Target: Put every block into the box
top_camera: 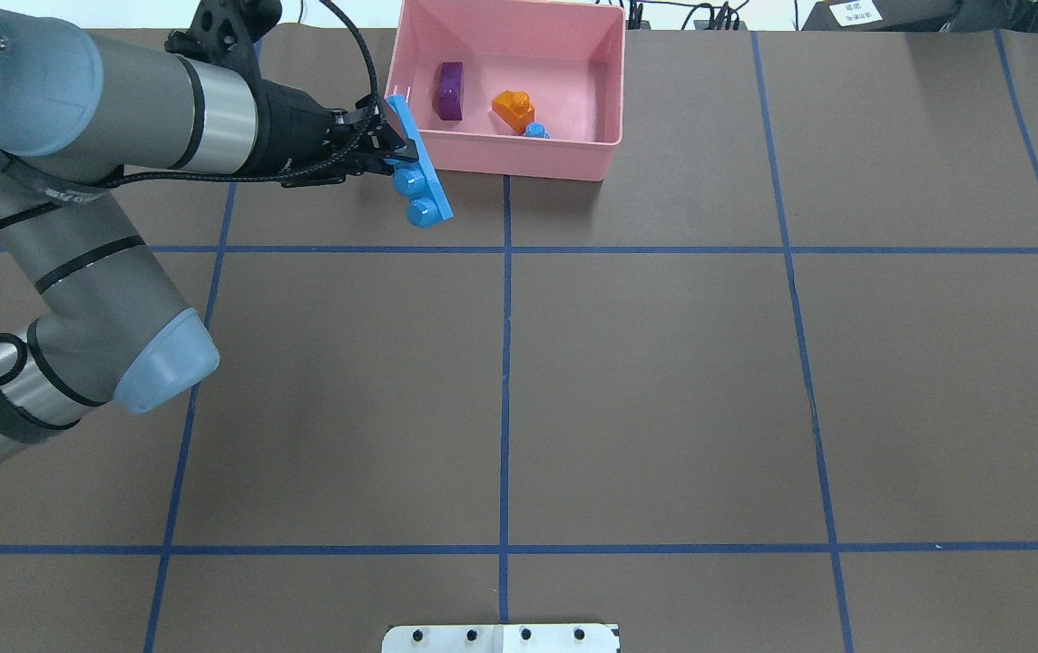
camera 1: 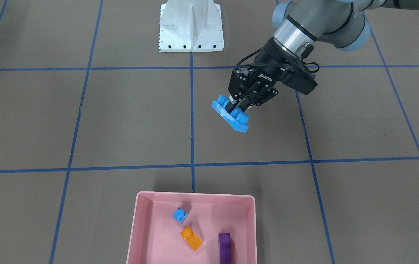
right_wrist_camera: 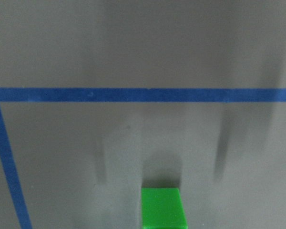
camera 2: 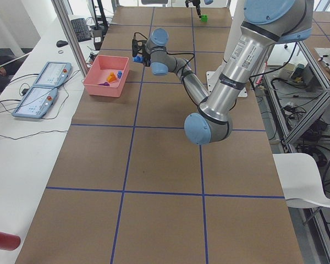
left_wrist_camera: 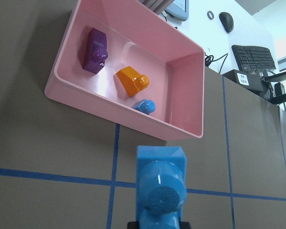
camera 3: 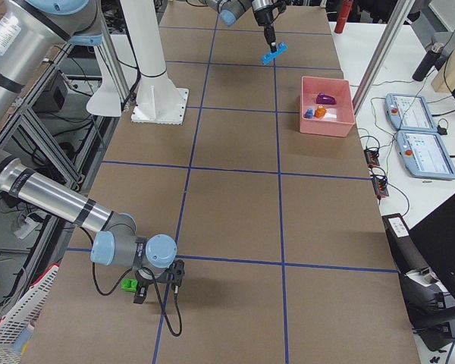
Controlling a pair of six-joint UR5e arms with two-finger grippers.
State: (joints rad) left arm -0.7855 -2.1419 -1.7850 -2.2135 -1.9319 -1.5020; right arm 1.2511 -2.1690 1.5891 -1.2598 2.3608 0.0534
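Observation:
My left gripper (camera 1: 237,106) is shut on the long light-blue bar (camera 1: 230,113) and holds it tilted in the air, short of the pink box (camera 1: 195,197). In the overhead view the gripper (top_camera: 389,151) and bar (top_camera: 419,177) hang by the box's (top_camera: 519,167) near left corner. The purple block (top_camera: 451,91), the orange block (top_camera: 513,109) and the tiny light-blue block (top_camera: 535,131) lie inside the box. My right gripper (camera 3: 142,293) is low over the table beside the green block (camera 3: 128,286). It is open. The green block (right_wrist_camera: 163,208) rests on the table.
The white metal base (camera 1: 191,25) stands at the robot's side of the table. Blue tape lines (top_camera: 504,363) grid the brown table. Two operator tablets (camera 3: 411,127) lie on the white bench beyond the box.

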